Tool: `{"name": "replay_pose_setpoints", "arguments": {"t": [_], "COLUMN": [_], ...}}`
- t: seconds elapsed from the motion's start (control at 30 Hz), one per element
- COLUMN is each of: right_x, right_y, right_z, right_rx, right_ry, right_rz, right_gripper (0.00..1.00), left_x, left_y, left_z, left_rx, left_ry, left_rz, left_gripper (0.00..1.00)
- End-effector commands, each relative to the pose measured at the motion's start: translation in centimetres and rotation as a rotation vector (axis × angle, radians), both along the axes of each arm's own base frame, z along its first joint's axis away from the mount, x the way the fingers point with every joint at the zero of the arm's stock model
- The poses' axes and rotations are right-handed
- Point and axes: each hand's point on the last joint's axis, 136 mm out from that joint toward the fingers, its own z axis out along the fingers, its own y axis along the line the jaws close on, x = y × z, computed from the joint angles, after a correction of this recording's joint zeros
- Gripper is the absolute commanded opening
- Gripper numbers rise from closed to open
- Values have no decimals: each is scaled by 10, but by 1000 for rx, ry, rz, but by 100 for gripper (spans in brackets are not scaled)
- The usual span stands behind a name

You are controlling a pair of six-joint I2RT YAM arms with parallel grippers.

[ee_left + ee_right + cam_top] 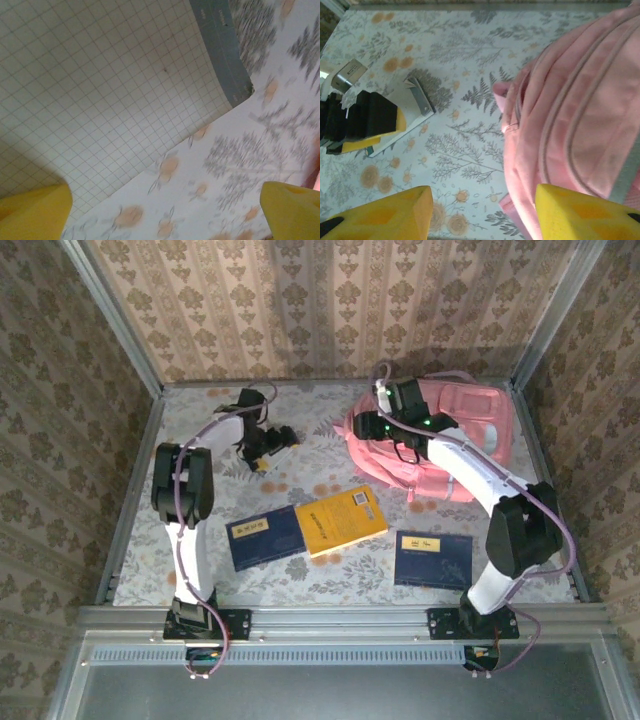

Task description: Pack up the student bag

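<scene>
The student bag, a big pink backpack, lies at the back right of the table. In the right wrist view its zipped front takes up the right half. My right gripper hovers at the bag's left edge. Its jaws are open; the right fingertip is over the pink fabric and the left one over the tablecloth. My left gripper is at the back centre-left, wide open, low over a grid-paper notebook with a grey-blue cover edge.
Three books lie near the front: a dark blue one, a yellow one overlapping it, and another dark blue one at the right. Wallpapered walls and metal rails enclose the floral tablecloth.
</scene>
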Motion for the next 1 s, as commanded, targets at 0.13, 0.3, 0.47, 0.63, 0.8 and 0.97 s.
{"name": "replay_pose_setpoints", "arguments": {"t": [0.13,0.3,0.47,0.63,0.8,0.97], "right_x": [0,-5,-4,6,16,22], "right_y": [62,106,146,169,174,176], "right_z": [-1,-32,-61,-94,-118,-138], "right_rx": [103,164,144,173,148,119], "right_ry": [40,159,222,388,442,489], "right_rz": [154,245,297,271,236,222], "right_gripper": [57,54,53,54,56,57], "left_x": [-63,-72,-74,-69,-56,-47], "left_y": [13,22,60,86,87,81], "left_z": [19,57,60,35,13,0], "left_rx": [24,-13,-10,-79,-121,-161], "left_ry": [52,-44,-63,-23,8,21], "left_rz": [-106,-109,52,195,227,239], "left_gripper": [100,100,100,100,98,96]}}
